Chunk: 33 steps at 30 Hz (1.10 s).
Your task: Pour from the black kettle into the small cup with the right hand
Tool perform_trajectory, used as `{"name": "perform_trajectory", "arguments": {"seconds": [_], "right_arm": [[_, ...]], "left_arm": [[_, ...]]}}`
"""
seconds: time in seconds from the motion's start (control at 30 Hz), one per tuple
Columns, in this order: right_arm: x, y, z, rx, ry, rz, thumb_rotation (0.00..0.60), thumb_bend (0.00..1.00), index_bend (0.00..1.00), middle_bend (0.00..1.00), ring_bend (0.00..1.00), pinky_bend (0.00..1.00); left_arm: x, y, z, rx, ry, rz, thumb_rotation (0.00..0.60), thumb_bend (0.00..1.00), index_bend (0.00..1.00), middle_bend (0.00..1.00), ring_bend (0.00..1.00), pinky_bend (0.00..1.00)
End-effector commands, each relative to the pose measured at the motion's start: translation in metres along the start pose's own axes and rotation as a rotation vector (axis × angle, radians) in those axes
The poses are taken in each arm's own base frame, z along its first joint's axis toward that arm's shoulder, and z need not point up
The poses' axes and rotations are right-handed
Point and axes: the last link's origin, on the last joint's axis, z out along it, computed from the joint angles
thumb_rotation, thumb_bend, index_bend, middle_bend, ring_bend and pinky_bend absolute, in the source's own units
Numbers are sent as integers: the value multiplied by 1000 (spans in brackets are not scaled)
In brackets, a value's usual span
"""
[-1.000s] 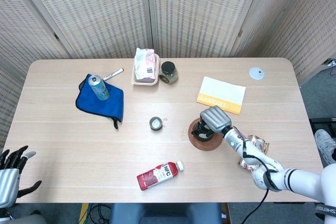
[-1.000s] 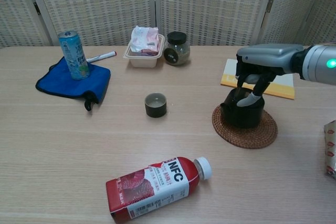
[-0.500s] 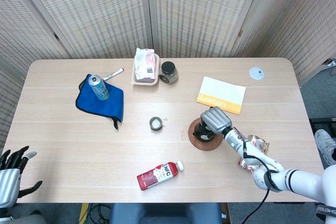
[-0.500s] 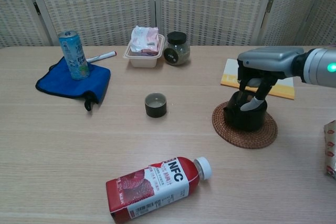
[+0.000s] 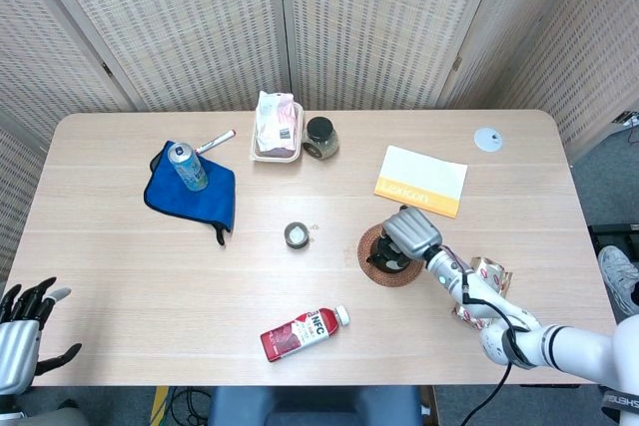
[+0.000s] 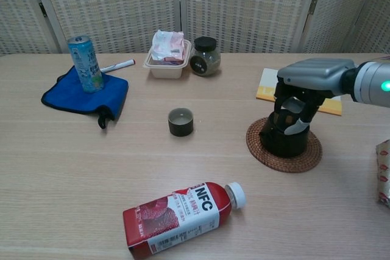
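Chest view, right hand: the right hand (image 6: 300,98) sits over the black kettle (image 6: 284,136), palm down, its fingers (image 6: 296,125) curled down onto the kettle's top; whether they truly clasp it cannot be told.
Head view, right hand: the right hand (image 5: 409,233) covers most of the black kettle (image 5: 387,254), with the forearm running toward the near right corner of the table (image 5: 120,266).
Black kettle: stands upright on a round woven coaster (image 6: 258,144), right of the table's centre.
Small cup: the small cup (image 6: 180,122) stands upright and open-topped near the table's centre, well apart from the kettle and to its left; the same small cup (image 5: 296,235) appears in the head view.
Left hand: the left hand (image 5: 22,330) hangs off the near left corner of the table, fingers spread, holding nothing.
Near edge: a red juice bottle (image 6: 180,213) lies on its side, white cap toward the right.
Left side: a drink can (image 6: 85,63) stands on a blue cloth (image 6: 79,95), with a marker pen (image 6: 117,65) just beside it.
Far edge: a shallow tray (image 6: 163,66) holding a packet, and a dark-lidded jar (image 6: 205,56) beside it.
Right side: a yellow and white booklet (image 5: 421,180) lies behind the coaster; a small white disc (image 5: 487,139) rests near the far right corner.
Near right edge: a patterned wrapper (image 6: 383,172), partly cut off.
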Motion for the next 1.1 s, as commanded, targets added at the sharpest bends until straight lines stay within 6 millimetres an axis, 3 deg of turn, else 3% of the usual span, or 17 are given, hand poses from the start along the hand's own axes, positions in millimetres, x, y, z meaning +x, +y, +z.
{"name": "perform_trajectory", "arguments": {"seconds": [0.03,0.3,0.53,0.73,0.83,1.1], "right_arm": [[-2,0,-1,-5,-10,-6,496,0,705,724,665,326],[0,-3,-5,-9,-1,-5,496,0,514,502,398,292],[6,-7,-12,1,35,8,496,0,281,291,193,133],[13,-2,-24,-21,112,3,496,0,160,177,105,84],[16,3,-33,-50,165,-12,497,0,149,159,94,81],[14,26,-80,-190,290,-31,497,0,149,157,92,80]], "left_arm": [[0,0,0,0,0,0,600,135,232,106,131,3],[1,-1,-1,4,5,0,600,135,232,106,131,3],[1,-2,-2,6,6,-2,600,135,232,106,131,3],[3,-3,-1,3,10,-1,600,135,232,107,131,3],[4,-3,0,-2,12,0,600,135,233,107,131,3],[4,1,7,-23,12,-3,600,135,232,107,131,3]]}}
